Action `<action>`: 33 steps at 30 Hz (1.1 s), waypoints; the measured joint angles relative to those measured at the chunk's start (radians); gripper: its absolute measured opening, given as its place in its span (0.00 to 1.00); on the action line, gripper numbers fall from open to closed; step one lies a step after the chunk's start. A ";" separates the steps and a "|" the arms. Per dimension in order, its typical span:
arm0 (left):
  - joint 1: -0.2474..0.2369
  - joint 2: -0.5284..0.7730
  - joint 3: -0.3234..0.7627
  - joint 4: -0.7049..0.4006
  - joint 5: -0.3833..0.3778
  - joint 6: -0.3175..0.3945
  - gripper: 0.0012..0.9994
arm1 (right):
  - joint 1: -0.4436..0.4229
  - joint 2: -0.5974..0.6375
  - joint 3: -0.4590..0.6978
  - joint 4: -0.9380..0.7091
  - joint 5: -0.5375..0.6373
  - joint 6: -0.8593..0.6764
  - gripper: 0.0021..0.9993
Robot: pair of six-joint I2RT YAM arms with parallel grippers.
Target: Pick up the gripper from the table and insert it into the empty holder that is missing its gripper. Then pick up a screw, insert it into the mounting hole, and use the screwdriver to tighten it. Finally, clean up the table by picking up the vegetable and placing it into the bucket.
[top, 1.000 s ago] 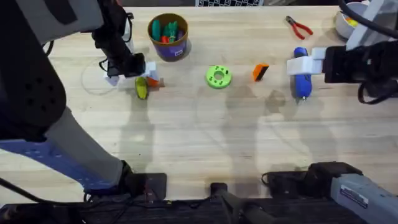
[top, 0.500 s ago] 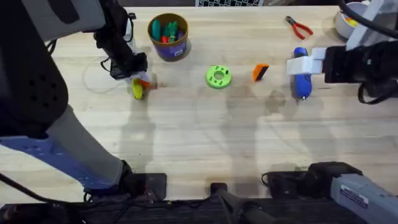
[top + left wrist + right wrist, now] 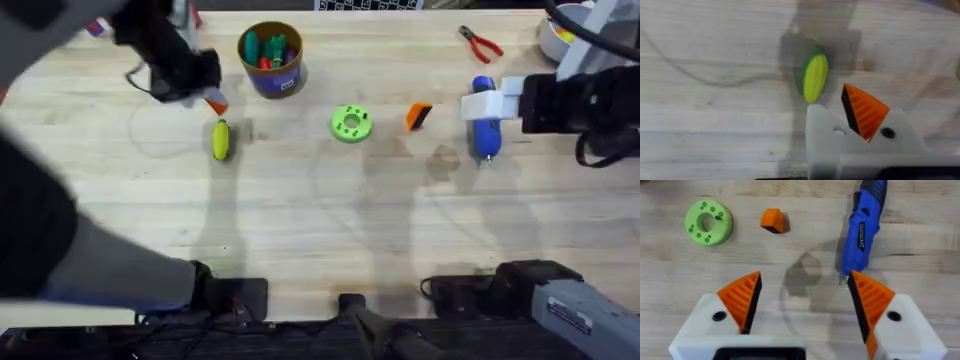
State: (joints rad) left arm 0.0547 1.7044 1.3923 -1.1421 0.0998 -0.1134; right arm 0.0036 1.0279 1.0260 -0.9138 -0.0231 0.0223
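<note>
Bucket: sitting upper centre-left, holding green and red items
Vegetable: lying below-left of it
Left gripper: fingers' state unclear, now lifting off the vegetable
Right gripper: fingers spreading wide

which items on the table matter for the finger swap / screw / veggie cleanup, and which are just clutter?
Job items: orange gripper finger, bare white holder on the left arm, blue screwdriver, green disc with the screw, yellow vegetable, blue bucket.

Lying about: red pliers.
</note>
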 joint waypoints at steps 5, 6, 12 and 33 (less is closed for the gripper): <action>0.000 -0.185 0.014 -0.039 -0.005 0.000 0.02 | 0.000 0.000 0.000 0.000 0.000 0.000 0.99; 0.000 -0.216 0.015 -0.045 -0.007 0.000 0.02 | 0.000 0.000 0.000 0.000 0.000 0.000 0.99; 0.000 -0.317 0.015 -0.078 -0.010 0.000 0.02 | 0.000 0.000 0.000 0.000 0.000 0.000 0.99; -0.089 -0.586 -0.012 -0.081 -0.083 -0.016 0.99 | 0.000 0.000 0.000 -0.005 0.000 0.000 0.99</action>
State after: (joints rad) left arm -0.0338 1.1185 1.3806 -1.2234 0.0163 -0.1296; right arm 0.0036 1.0275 1.0260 -0.9184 -0.0231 0.0226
